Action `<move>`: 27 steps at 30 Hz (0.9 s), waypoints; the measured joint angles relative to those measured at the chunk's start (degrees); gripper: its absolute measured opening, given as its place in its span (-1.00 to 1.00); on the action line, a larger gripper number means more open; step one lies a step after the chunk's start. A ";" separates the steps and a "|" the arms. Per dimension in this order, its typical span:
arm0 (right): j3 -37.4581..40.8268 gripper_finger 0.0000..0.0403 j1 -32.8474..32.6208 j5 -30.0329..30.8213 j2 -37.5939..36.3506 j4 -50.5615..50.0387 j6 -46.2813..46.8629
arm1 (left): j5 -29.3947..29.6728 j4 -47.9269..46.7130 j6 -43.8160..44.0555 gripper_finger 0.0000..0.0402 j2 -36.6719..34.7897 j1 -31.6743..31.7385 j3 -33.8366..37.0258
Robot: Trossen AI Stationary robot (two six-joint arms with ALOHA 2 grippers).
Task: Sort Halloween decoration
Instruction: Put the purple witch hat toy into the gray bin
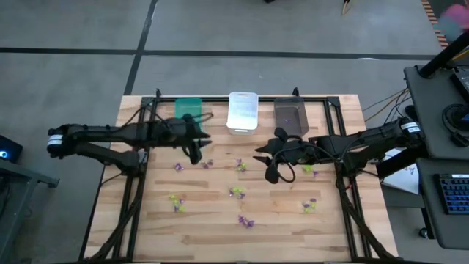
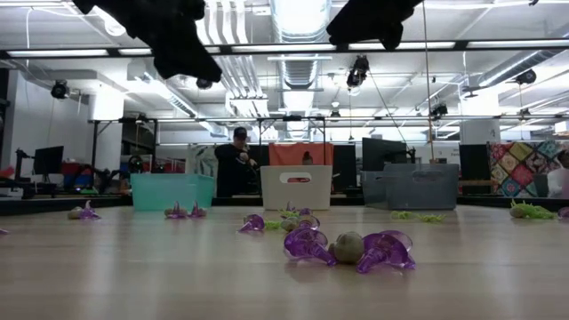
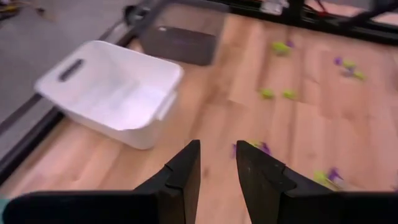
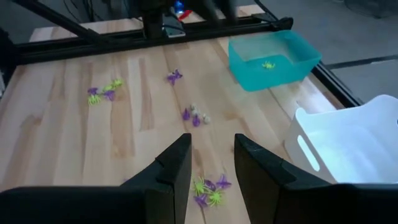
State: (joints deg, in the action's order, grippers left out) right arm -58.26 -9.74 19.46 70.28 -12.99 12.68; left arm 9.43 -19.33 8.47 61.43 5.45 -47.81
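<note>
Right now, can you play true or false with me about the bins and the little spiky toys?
1. Three bins stand in a row at the table's far edge. True: green bin, white bin, dark grey bin.
2. The green bin is empty. False: one yellow-green trinket lies inside.
3. Both pincers carry a toy. False: the left pincer and right pincer are open with nothing between the fingers.
4. Purple trinkets lie on the table. True.
</note>
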 joint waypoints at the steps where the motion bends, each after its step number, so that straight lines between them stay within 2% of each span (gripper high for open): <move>1: -0.12 -0.46 0.02 -0.01 0.06 0.02 0.80 | 0.01 0.10 0.00 -0.57 0.34 -0.82 0.00; 6: 0.22 -0.46 0.00 -0.13 0.09 -0.04 4.28 | 0.35 0.50 0.00 -0.57 1.99 -3.35 0.00; 17: 0.48 -0.46 0.00 -0.09 0.70 -0.15 3.82 | 0.46 1.21 1.50 -0.57 6.47 -4.32 0.00; 27: 1.01 -0.46 -0.02 -0.41 8.92 -0.33 -7.00 | 0.48 3.97 2.99 -0.57 10.64 -4.35 -0.15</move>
State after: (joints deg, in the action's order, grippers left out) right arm -57.25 -9.76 19.05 79.20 -13.32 5.68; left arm 9.91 -15.36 11.46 72.07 1.10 -47.97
